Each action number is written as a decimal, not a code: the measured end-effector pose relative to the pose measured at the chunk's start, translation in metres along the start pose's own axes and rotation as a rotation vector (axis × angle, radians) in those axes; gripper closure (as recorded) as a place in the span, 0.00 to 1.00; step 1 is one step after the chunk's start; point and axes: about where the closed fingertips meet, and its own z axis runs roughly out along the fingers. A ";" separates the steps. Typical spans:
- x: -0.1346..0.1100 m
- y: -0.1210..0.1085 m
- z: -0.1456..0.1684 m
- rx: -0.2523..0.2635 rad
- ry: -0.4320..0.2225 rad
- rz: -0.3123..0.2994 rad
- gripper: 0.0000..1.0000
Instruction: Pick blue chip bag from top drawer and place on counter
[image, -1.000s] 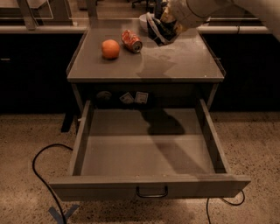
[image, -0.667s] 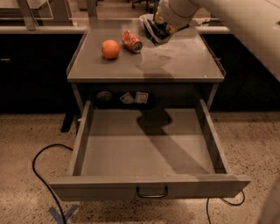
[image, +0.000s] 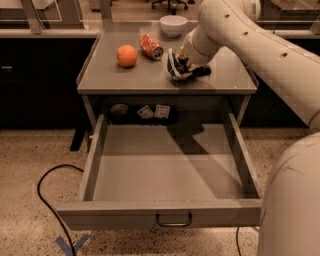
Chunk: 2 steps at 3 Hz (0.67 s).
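The blue chip bag (image: 173, 65) is held tight by the gripper (image: 185, 69) near the front edge of the counter (image: 222, 80). Bare room is seen at both front corners.

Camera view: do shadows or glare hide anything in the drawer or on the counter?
Camera view: the shadow of the arm darkens the top drawer at its back right. The recess under the counter is dim. There is no glare on the counter, where the pincer meets the blue chip bag in plain light.
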 end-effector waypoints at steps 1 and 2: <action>0.000 0.009 0.004 0.005 -0.026 0.039 1.00; -0.001 0.008 0.004 0.004 -0.024 0.034 1.00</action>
